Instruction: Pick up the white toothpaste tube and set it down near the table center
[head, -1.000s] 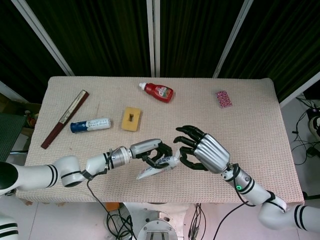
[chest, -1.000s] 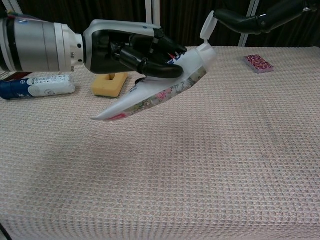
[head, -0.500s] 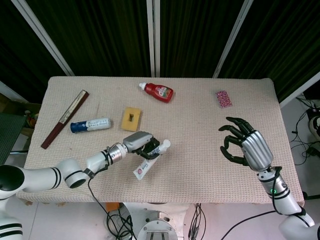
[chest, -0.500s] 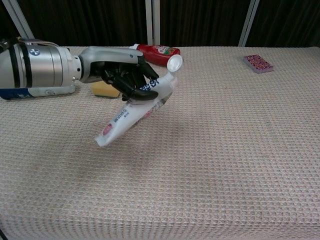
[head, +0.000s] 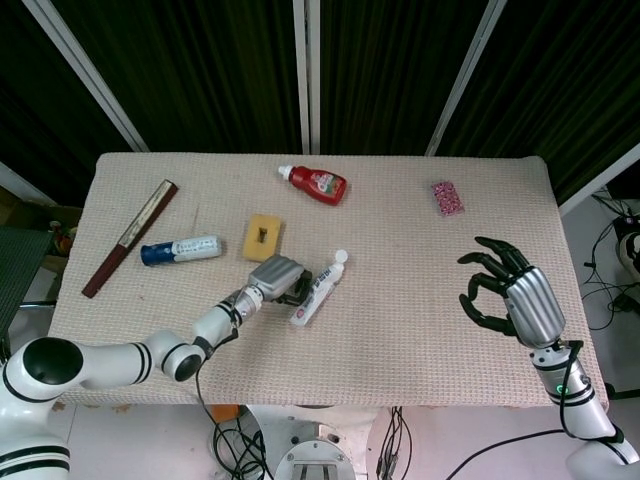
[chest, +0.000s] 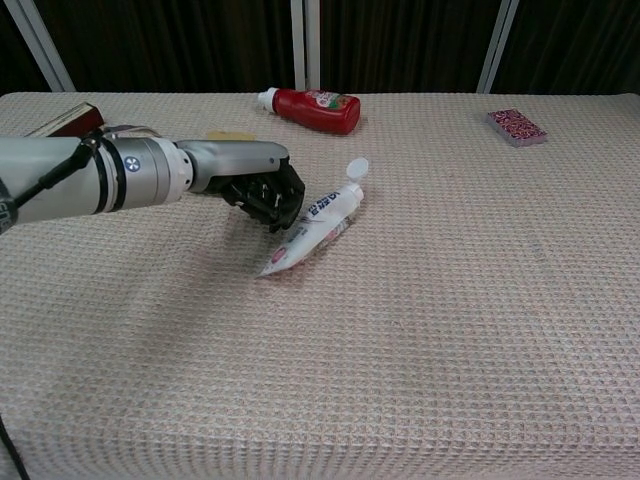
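Observation:
The white toothpaste tube (head: 318, 290) lies flat on the cloth near the table's middle, with its flip cap (chest: 355, 167) open and pointing toward the far side. In the chest view the whole length of the tube (chest: 312, 224) shows, and nothing is wrapped around it. My left hand (head: 280, 278) sits just left of it, its dark fingers (chest: 272, 203) loosely curled and their tips at the tube's side. My right hand (head: 512, 300) hovers over the table's right end with its fingers apart and nothing in it. The chest view does not show this hand.
A red bottle (head: 318, 184) lies at the back centre and a yellow sponge (head: 263, 238) behind my left hand. A blue-capped white tube (head: 182, 249) and a dark red stick (head: 130, 237) lie at the left. A small patterned packet (head: 448, 197) lies at the back right.
My left hand has lowered the tube from the air onto the cloth, further from the front edge, and loosened its grip. My right hand has drawn back a little to the right.

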